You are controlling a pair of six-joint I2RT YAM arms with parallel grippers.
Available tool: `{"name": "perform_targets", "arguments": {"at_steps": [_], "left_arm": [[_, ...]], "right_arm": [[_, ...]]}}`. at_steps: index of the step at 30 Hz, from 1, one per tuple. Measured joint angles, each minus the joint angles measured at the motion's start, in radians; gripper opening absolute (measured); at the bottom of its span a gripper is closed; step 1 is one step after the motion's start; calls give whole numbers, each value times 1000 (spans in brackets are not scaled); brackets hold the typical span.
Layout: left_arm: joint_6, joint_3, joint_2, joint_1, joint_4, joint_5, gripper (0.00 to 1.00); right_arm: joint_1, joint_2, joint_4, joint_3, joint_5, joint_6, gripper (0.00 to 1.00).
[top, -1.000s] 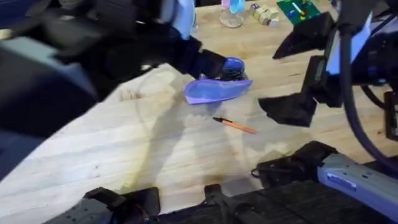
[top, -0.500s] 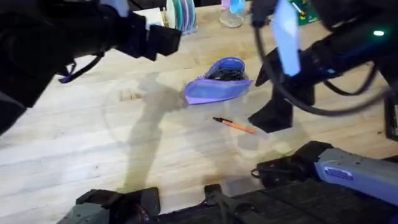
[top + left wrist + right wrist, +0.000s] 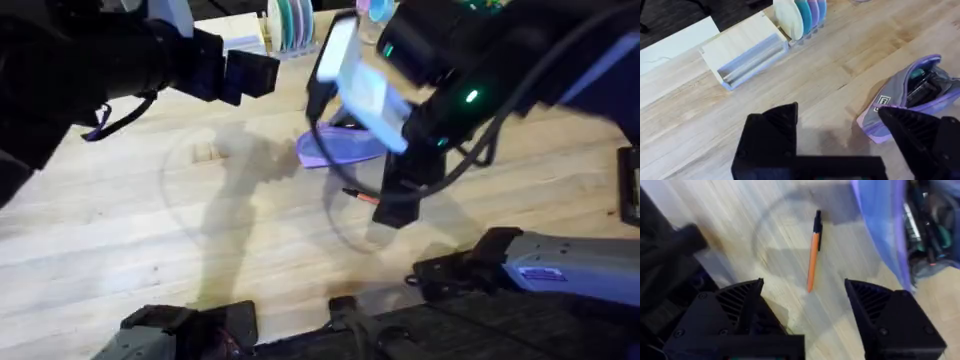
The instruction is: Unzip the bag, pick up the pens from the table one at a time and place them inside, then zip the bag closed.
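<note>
The tabletop (image 3: 850,55) is light wood with plank lines. The bag (image 3: 900,100) is soft purple with a small white tag. The pen (image 3: 813,255) is orange with a black tip. Both pincers, left (image 3: 840,145) and right (image 3: 805,315), are black. The round plates (image 3: 800,15) are cream, blue and purple.

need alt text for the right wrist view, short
An orange pen with a dark tip lies on the light-wood table, directly ahead of the open right claw. The unzipped lavender bag lies beside the pen, items visible inside.
</note>
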Motion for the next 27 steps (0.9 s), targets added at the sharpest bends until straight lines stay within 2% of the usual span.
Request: {"name": "perform_targets", "arguments": {"at_steps": [6, 13, 21, 27], "left_arm": [[0, 0, 0, 0, 0, 0, 993], [0, 0, 0, 0, 0, 0, 993], [0, 0, 0, 0, 0, 0, 993], [0, 0, 0, 0, 0, 0, 993]], "right_arm": [[58, 1, 139, -160, 50, 7, 998], [68, 1, 250, -294, 50, 8, 997], [68, 1, 310, -326, -1, 26, 998], [69, 32, 358, -383, 81, 89, 998]]}}
